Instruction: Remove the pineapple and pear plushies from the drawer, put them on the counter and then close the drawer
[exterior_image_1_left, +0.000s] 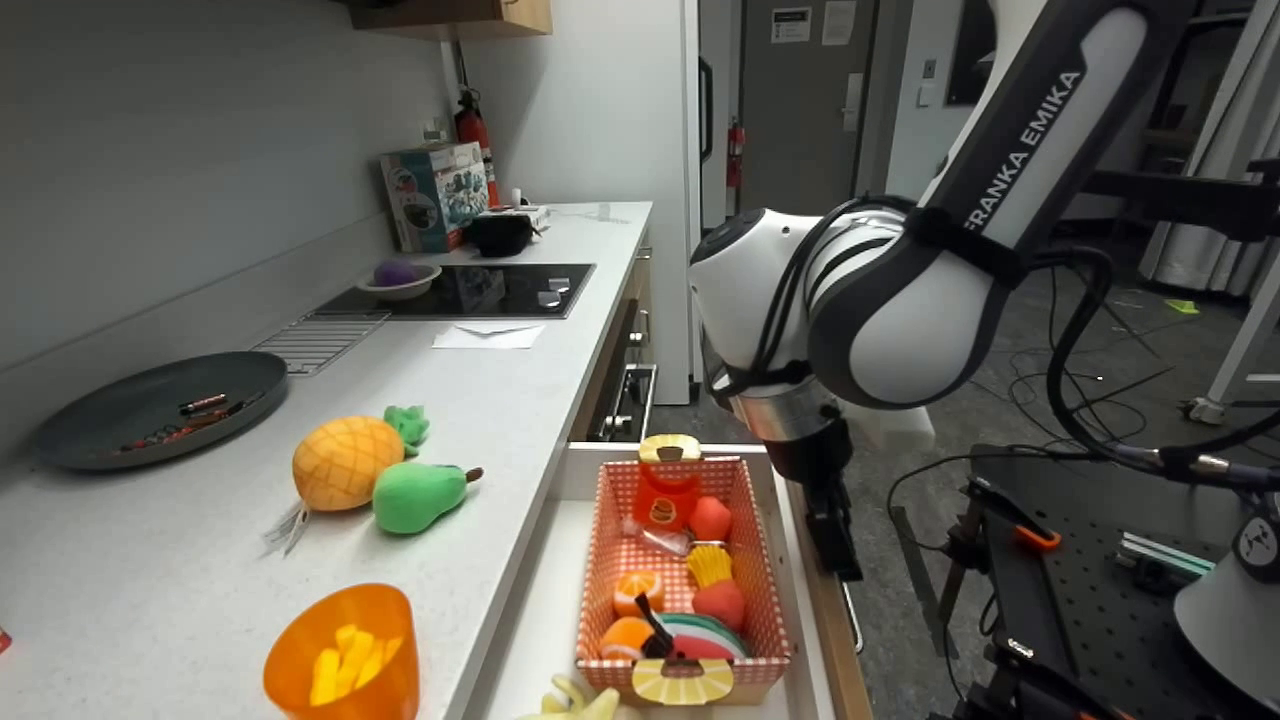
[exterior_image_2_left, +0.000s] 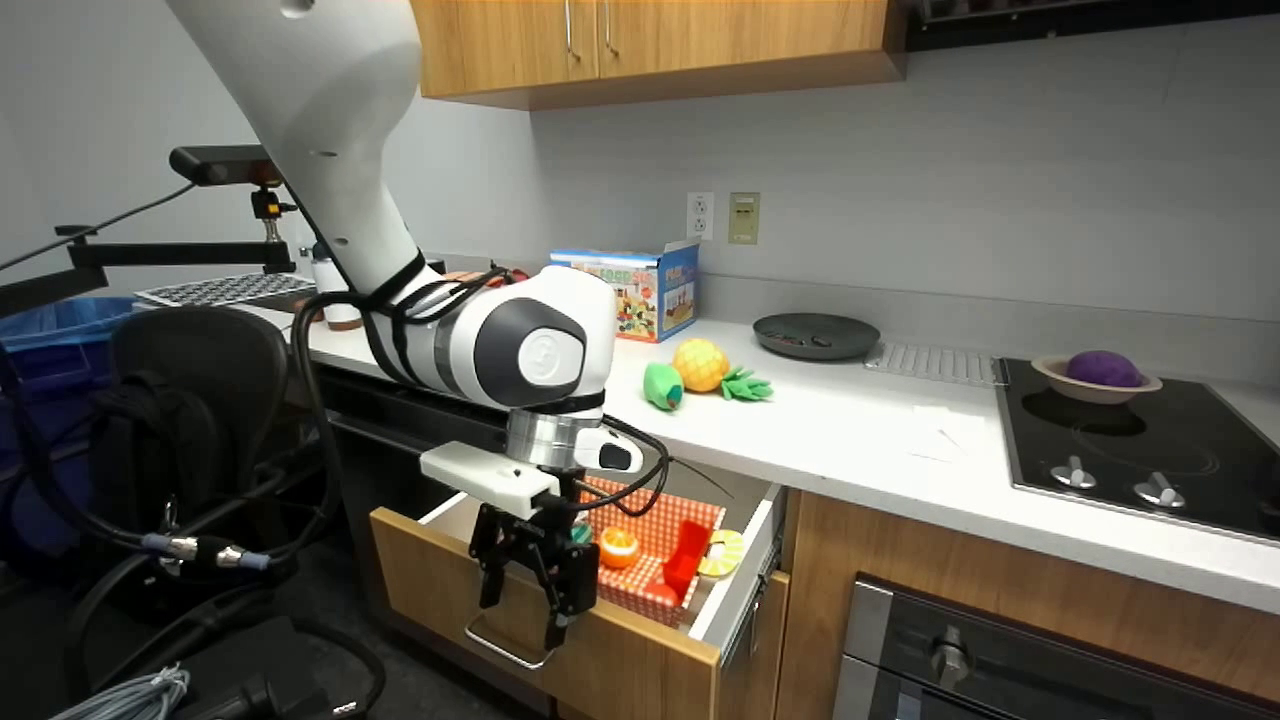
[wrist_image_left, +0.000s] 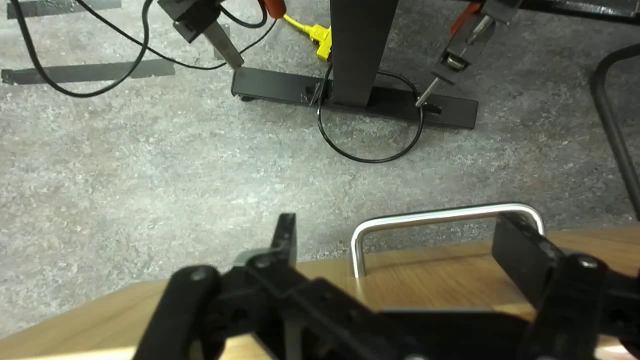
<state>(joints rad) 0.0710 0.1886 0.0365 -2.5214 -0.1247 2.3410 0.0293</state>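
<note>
The pineapple (exterior_image_1_left: 345, 465) and the pear (exterior_image_1_left: 418, 497) lie side by side on the counter (exterior_image_1_left: 520, 390), touching or nearly so. In an exterior view the same pineapple (exterior_image_2_left: 700, 365) and pear (exterior_image_2_left: 662, 385) sit behind the arm's wrist. The drawer (exterior_image_2_left: 640, 640) is pulled out below the counter edge. Its metal handle (wrist_image_left: 440, 217) shows past my fingers in the wrist view. My gripper (exterior_image_2_left: 523, 615) points down just outside the drawer front, near the handle. Its jaws stand wide apart and hold nothing. Whether a finger touches the front or the handle I cannot tell.
A red-checked basket (exterior_image_1_left: 765, 560) with several toy foods fills much of the drawer, beside a pale yellow toy (exterior_image_1_left: 580, 703). On the counter are an orange cup (exterior_image_1_left: 395, 680) and a dark plate (exterior_image_1_left: 250, 380). A black stand foot (wrist_image_left: 280, 87) and cables lie on the floor.
</note>
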